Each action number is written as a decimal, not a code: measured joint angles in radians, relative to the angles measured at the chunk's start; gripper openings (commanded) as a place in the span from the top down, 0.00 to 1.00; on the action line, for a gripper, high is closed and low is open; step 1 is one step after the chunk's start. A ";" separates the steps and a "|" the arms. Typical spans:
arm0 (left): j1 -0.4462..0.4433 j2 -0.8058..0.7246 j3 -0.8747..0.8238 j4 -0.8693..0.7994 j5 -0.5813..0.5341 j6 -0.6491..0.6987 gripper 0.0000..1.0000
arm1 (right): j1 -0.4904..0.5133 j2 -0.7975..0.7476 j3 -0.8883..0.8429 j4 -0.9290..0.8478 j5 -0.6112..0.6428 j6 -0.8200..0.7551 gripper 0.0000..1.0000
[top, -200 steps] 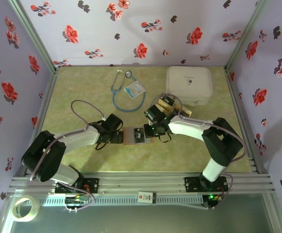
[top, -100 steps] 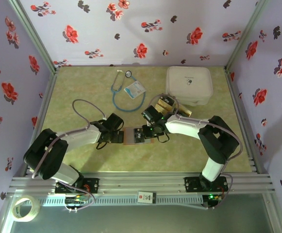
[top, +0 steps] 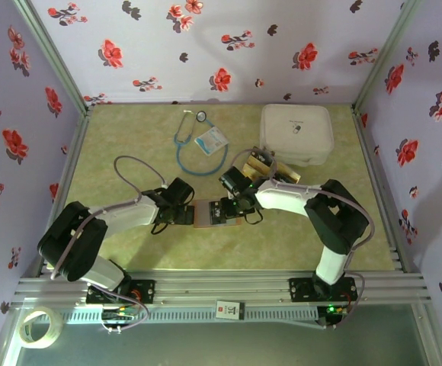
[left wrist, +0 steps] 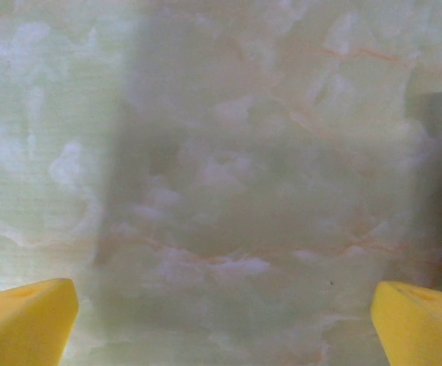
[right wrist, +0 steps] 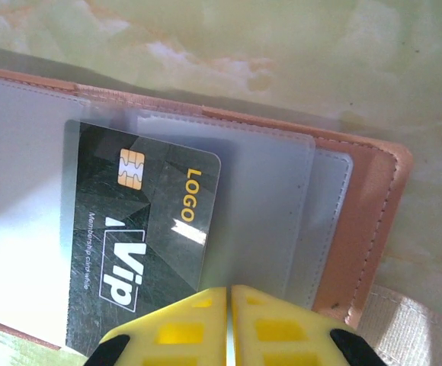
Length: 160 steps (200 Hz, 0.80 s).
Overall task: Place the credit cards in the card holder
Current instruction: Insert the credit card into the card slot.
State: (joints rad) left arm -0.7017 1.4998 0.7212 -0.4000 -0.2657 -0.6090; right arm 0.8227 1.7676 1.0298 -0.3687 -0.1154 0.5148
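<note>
A: On the bench [top: 114, 130], the card holder [right wrist: 362, 221] is laid open beneath the shut, empty right hand [right wrist: 229, 305]; the left hand [left wrist: 222, 313] is held wide, empty.
B: The credit card [right wrist: 141, 229], part-pocketed ahead of it, should be pushed flat, squarely.

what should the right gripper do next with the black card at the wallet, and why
Probably nudge the black card a little deeper into the clear pocket with the shut right gripper. The card looks only partly sleeved, its near end apparently at the edge of the wallet, and the gripper sits right at it.
</note>
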 measured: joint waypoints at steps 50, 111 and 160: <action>0.000 0.000 0.000 0.003 0.000 0.000 0.00 | 0.000 0.010 0.011 0.003 -0.015 0.000 0.91; 0.000 0.003 0.000 0.009 0.004 0.000 0.00 | 0.005 0.011 0.018 0.002 -0.014 0.000 0.86; 0.000 0.005 0.000 0.018 0.005 0.000 0.00 | 0.005 -0.002 0.022 -0.042 0.035 -0.011 0.85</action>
State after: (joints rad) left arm -0.7017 1.5043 0.7212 -0.3824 -0.2611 -0.6094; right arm 0.8272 1.7653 1.0515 -0.4103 -0.0803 0.5037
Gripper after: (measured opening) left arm 0.996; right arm 0.148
